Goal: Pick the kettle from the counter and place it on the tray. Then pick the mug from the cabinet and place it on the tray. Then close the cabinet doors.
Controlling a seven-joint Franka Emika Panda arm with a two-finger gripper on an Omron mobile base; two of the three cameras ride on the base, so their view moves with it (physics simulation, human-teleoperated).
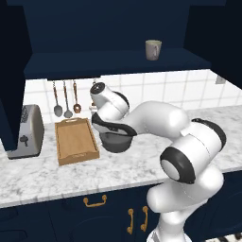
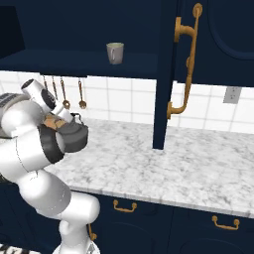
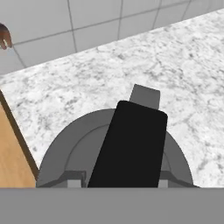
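While the squat round dark grey metal kettle (image 1: pixel 116 141) is sitting just beside the right edge of the rectangular light-brown wooden tray (image 1: pixel 75 141), you are looking at the white arm's two-finger gripper (image 1: pixel 108 126) bearing down right over its arched black handle (image 3: pixel 129 146). In the hand view that handle is running up the middle of the picture, with the short grey spout (image 3: pixel 145 96) poking out beyond it over the long white-and-grey marbled stone counter (image 3: pixel 175 74). You cannot tell whether the jaws are gripping the handle, since the fingertips are hidden, nor whether the kettle is resting on the stone or hanging just above it. The tray's wooden floor is lying bare. Above, the small grey-beige cylindrical mug (image 1: pixel 152 49) is standing upright on the navy shelf of the dark navy upper cabinet (image 1: pixel 113 61). A tall dark navy panelled door (image 2: pixel 168 74) with a curved brass handle (image 2: pixel 184 64) is standing swung open. The silver toaster (image 1: pixel 26 132) is standing left of the tray.
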